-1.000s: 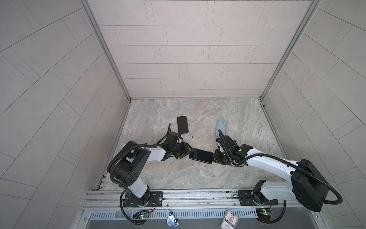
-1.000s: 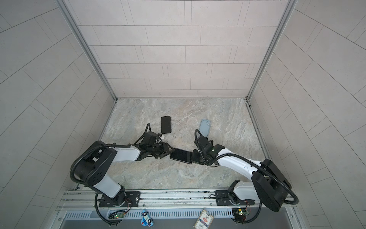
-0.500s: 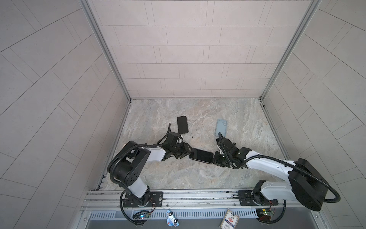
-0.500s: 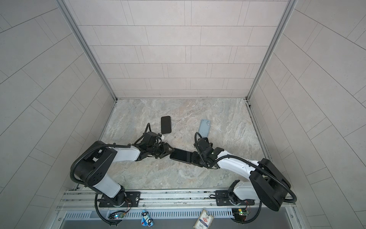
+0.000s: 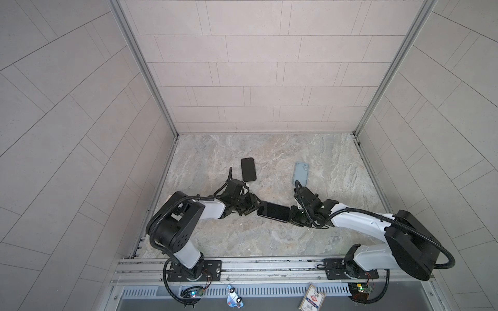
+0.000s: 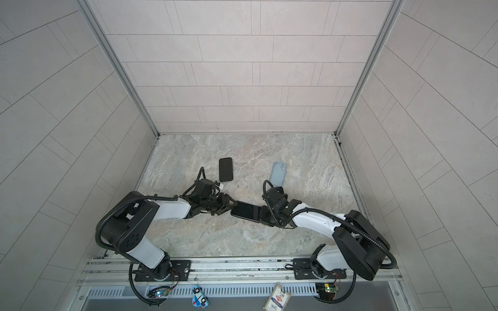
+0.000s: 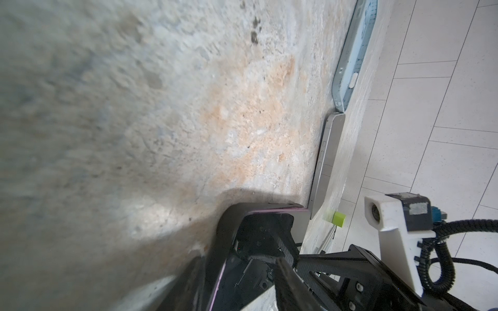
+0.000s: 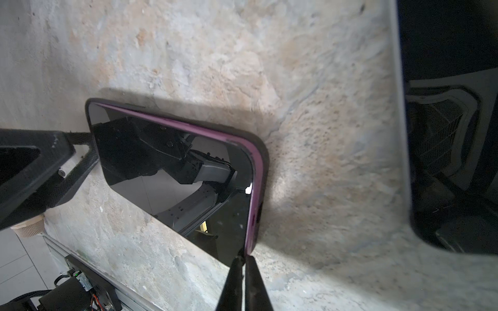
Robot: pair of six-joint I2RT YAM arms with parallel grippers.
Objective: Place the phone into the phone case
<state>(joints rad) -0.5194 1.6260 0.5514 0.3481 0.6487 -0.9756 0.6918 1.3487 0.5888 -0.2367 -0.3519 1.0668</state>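
Okay, on the marble table [image 5: 269, 242] the phone [image 5: 273, 211], purple-rimmed, lies mid-table between my two arms. A second phone [image 5: 248, 169], black, lies farther back on the left. The black case is around the phone; another case, light blue, is farther back on the right. My right gripper [image 8: 243, 262] has its fingers pressed together, tips touching the phone's corner. My left gripper [image 5: 256, 208] sits part spread at the other end; I can't tell if it grips.
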